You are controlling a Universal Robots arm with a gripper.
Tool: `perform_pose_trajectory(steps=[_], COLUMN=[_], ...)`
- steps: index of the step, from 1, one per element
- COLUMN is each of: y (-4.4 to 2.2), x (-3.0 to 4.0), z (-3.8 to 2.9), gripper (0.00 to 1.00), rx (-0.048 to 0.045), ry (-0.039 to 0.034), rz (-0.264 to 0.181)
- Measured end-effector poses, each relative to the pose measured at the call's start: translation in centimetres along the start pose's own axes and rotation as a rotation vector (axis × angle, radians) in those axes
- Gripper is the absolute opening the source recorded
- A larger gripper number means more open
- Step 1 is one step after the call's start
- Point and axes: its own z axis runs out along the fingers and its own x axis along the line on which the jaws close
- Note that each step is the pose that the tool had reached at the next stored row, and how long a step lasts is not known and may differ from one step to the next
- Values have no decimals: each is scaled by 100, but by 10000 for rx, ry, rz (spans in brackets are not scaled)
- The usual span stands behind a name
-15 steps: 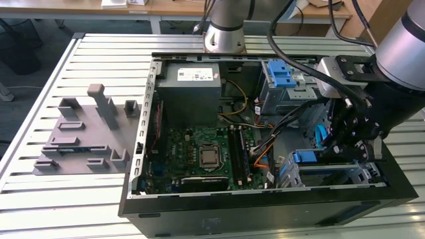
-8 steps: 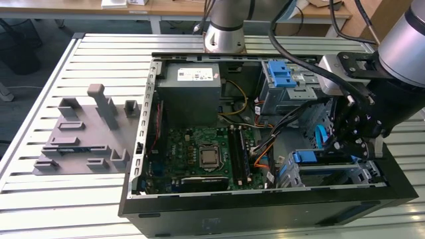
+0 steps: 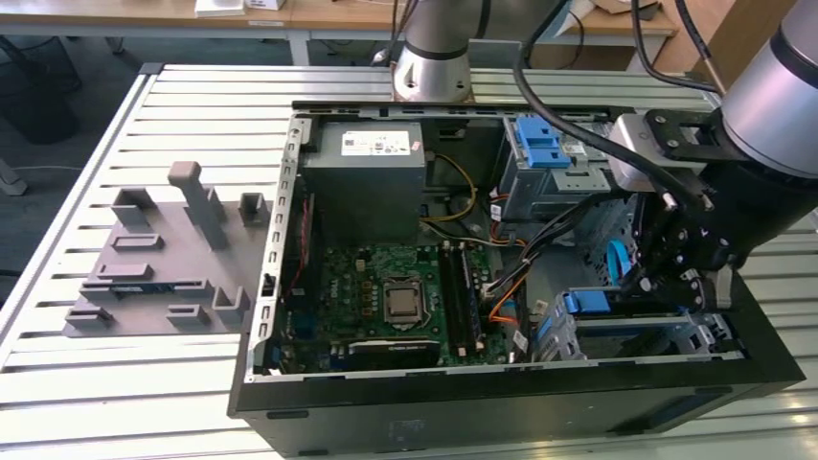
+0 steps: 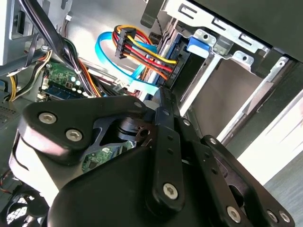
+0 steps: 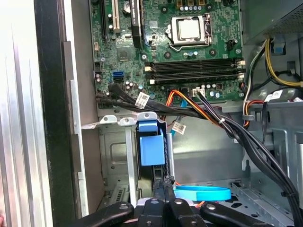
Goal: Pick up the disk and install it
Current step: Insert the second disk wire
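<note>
Reaching down into the open computer case at its front corner on the exterior view's right, the gripper has its fingers drawn nearly together on the edge of the disk. The disk stands upright in the drive cage, its blue carrier showing, so it looks partly seated there rather than loose.

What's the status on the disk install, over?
Gripper down inside the computer case, at the lower drive cage. Disk stands on edge in the cage, blue carrier showing. Cable bundle crosses just beside it.
</note>
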Motion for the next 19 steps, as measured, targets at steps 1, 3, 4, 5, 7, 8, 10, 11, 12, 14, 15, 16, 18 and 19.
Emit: perform_pose_trajectory(steps=[1,3,4,5,7,8,10,11,12,14,15,16,18,19], y=[-3,-7,-8,-8,-9,-9,-9,-9,-9,-9,-9,-9,-9,-9], x=[0,0,0,1,1,0,0,0,-1,-1,-1,-2,-2,-2], z=[10,24,26,27,30,29,20,15,8,-5,-12,-16,-26,-32], gripper=[11,11,11,11,11,11,11,11,11,11,11,11,11,11], rx=[0,-1,-1,-1,-1,-1,0,-1,-1,-1,0,-1,-1,-1], ry=[1,8,9,8,1,-2,-10,-11,-6,-3,-1,-2,-1,-1], rz=[0,1,2,2,2,1,1,1,1,1,1,1,1,1])
